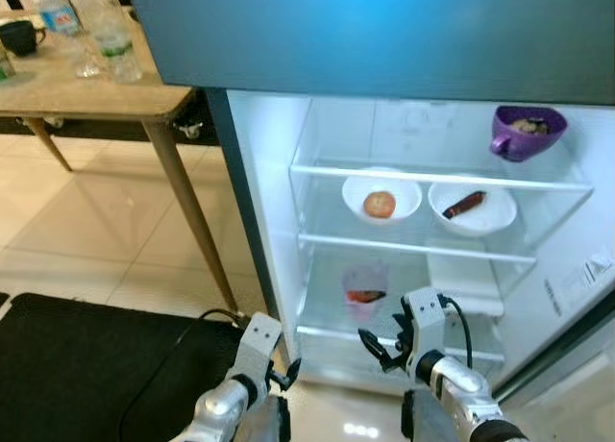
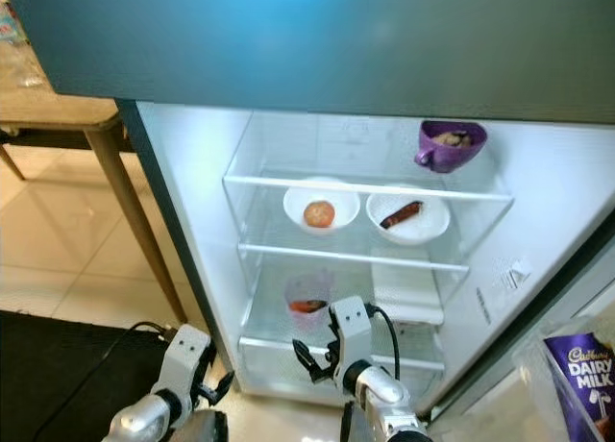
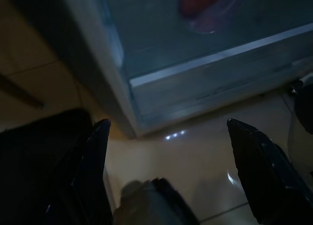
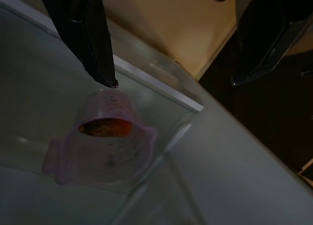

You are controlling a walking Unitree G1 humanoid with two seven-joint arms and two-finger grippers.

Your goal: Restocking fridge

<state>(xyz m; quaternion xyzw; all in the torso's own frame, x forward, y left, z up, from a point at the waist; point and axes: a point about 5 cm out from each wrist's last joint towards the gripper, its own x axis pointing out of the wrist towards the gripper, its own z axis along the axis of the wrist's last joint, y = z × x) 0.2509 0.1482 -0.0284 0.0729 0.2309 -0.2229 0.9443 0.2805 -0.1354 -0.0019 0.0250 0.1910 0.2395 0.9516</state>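
The fridge (image 1: 259,221) stands open before me. On its lower shelf is a translucent pink cup (image 1: 366,288) holding something red, also in the right wrist view as the pink cup (image 4: 102,142). My right gripper (image 1: 380,346) is open just in front of that shelf, short of the cup, with nothing between its fingers (image 4: 93,39). Low by the fridge's bottom left corner, my left gripper (image 1: 286,373) is open and empty above the floor. The middle shelf holds a white bowl with an orange fruit (image 1: 381,204) and a white bowl with a brown sausage (image 1: 471,206). A purple cup (image 1: 526,131) sits on the top shelf.
A wooden table (image 1: 86,96) with bottles and a dark mug stands at the left. A black mat (image 1: 86,365) with a cable lies on the tiled floor. A Cadbury Dairy Milk pack (image 2: 581,375) sits at the far right by the fridge door.
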